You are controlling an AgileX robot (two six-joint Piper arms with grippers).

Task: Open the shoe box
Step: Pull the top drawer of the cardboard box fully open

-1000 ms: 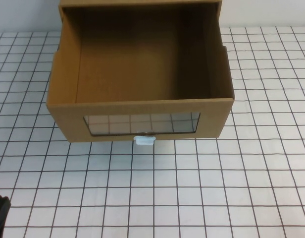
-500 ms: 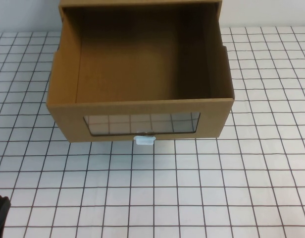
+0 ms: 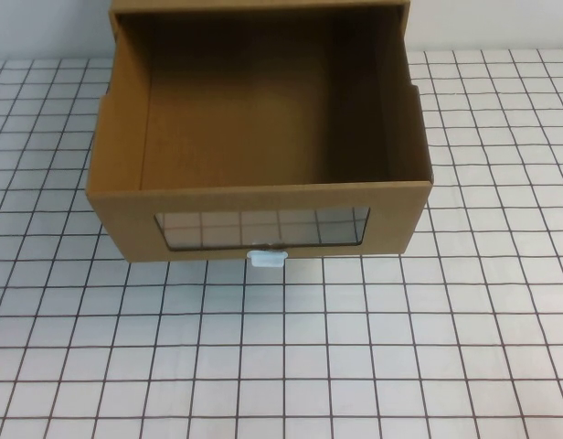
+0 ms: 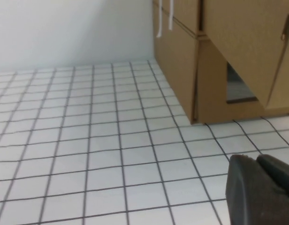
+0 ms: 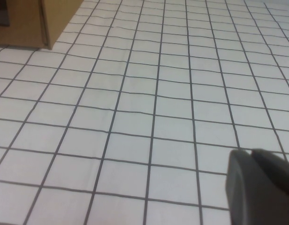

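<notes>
The brown cardboard shoe box [image 3: 263, 197] stands at the back middle of the gridded table, its drawer pulled out toward me and its inside bare. The drawer's front has a clear window [image 3: 260, 228] and a small white pull tab [image 3: 267, 260] below it. Neither gripper shows in the high view. In the left wrist view my left gripper [image 4: 256, 159] hangs low over the table, shut on nothing, with the box [image 4: 219, 61] some way ahead. My right gripper [image 5: 251, 152] is also shut and holds nothing, with a corner of the box [image 5: 55, 18] far off.
A white table [image 3: 355, 347] with a black grid stretches in front of and beside the box. A plain white wall [image 4: 64, 28] rises behind the table.
The dark tip of my left gripper, seen at the bottom left corner of the high view, has drawn back out of that view. The box has not moved.
</notes>
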